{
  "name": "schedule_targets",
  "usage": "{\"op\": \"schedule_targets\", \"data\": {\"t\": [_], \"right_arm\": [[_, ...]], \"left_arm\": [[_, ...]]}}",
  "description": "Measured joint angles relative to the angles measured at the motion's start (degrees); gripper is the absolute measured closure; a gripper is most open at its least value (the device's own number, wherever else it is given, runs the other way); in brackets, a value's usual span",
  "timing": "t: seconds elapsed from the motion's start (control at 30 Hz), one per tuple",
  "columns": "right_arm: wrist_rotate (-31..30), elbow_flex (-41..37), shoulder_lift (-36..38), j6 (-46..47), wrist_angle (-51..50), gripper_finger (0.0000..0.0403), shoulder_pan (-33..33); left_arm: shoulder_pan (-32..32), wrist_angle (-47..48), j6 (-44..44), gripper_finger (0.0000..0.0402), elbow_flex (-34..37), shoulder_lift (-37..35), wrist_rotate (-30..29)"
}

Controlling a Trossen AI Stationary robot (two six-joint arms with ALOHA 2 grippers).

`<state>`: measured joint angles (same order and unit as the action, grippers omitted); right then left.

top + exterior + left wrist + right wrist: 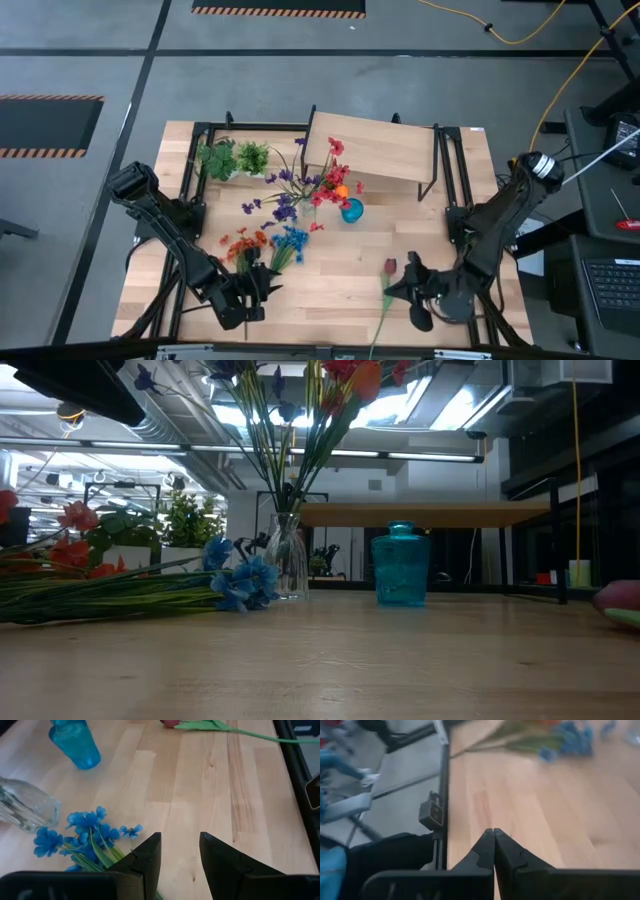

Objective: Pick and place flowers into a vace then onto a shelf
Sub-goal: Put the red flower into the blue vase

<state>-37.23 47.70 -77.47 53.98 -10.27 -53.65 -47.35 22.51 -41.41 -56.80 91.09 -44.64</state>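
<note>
Several flowers (318, 182) stand in a clear vase (286, 556) near bench (340, 255) centre, just in front of the shelf (378, 150); a teal vase (352, 211) sits beside it. Blue spray (89, 832) and orange spray (243, 243) lie flat on the bench, left of centre, stems toward the front edge. Dark red bud (390, 266) lies apart, right-front, stem running off the front edge. Two leafy tufts (233, 158) sit at back left. Left gripper (180, 852) well above the bench at front left, fingers apart, w/ nothing between them, just beside the blue spray's stems. Right gripper (493, 847) front right near the bud, fingers pressed together, holding nothing.
</note>
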Motion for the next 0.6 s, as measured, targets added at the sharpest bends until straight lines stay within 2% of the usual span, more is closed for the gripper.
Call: {"op": "schedule_targets", "data": {"t": [0.2,0.43,0.6], "right_arm": [[0.3,15.1,-7.9,17.0,-23.2,0.0402,0.0],[4.0,33.9,-20.8,30.5,-43.1,0.0402,0.0],[7.0,42.4,-28.5,39.9,-55.5,0.0402,0.0]], "left_arm": [[0.0,-0.2,1.3,0.0274,0.0,0.0,-0.1],[0.1,-0.4,7.6,0.0274,0.0,0.0,-0.5],[0.4,-1.0,9.8,0.0274,0.0,0.0,-0.7]]}}
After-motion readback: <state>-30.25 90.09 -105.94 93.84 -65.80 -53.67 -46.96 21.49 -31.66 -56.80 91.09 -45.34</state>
